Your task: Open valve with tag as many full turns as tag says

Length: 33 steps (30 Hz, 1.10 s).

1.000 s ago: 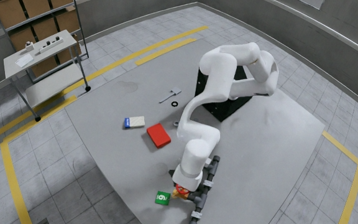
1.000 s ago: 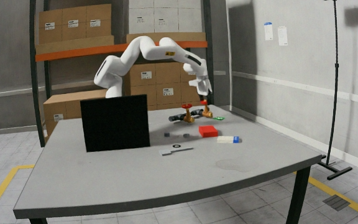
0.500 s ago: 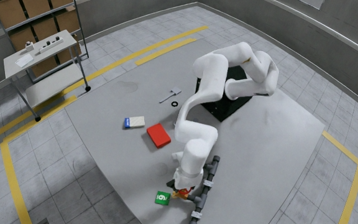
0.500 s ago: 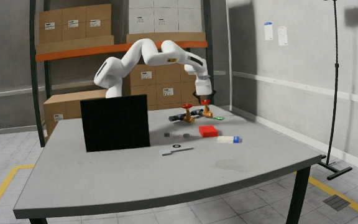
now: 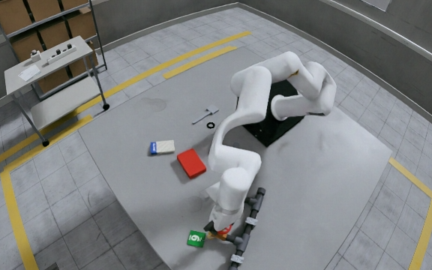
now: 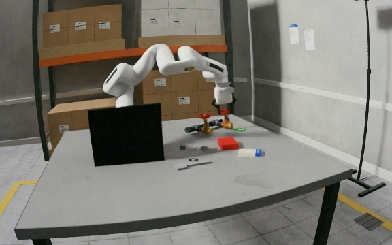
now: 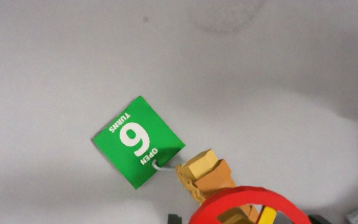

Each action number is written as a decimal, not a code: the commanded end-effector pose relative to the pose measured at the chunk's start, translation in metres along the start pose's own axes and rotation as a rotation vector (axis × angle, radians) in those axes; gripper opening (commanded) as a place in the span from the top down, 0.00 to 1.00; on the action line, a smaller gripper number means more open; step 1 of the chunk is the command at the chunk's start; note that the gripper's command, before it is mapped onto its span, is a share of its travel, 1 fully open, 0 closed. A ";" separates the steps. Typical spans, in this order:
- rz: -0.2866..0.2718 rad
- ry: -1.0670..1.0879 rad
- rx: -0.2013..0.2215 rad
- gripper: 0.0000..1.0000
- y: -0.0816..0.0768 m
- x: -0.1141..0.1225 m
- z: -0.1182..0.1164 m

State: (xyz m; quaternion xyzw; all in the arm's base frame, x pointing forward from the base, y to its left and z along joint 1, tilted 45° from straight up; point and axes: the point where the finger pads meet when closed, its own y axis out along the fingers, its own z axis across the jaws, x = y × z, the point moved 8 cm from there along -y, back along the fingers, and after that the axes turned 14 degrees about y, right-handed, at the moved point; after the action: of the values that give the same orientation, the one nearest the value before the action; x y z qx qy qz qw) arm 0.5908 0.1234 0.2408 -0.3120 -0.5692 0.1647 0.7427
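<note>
A grey pipe (image 5: 249, 221) lies near the table's edge with two brass valves on it. My gripper (image 6: 225, 110) stands straight above one valve and is shut on its red handwheel (image 7: 247, 207), which shows at the bottom of the wrist view. A green tag (image 7: 137, 141) reading "OPEN 6 TURNS" lies flat on the table, chained to this valve's brass body (image 7: 207, 175). The tag also shows in the top view (image 5: 196, 238). The second valve, with a red handwheel (image 6: 204, 116), stands to the left in the exterior view and is not held.
A red block (image 5: 191, 163), a white and blue box (image 5: 162, 147), a grey flat tool (image 5: 205, 114) and a small black ring (image 5: 211, 124) lie on the table. The arm's black base box (image 6: 126, 134) stands to the left of them in the exterior view.
</note>
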 end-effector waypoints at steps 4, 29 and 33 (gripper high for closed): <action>-0.001 -0.019 -0.003 1.00 -0.002 0.000 -0.001; -0.001 -0.020 -0.003 0.00 -0.002 0.000 -0.001; -0.001 -0.017 -0.003 0.00 -0.002 0.000 -0.001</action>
State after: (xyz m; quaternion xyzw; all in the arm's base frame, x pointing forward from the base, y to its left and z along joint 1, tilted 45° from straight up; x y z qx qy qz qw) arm 0.5910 0.1230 0.2398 -0.3105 -0.5763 0.1686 0.7369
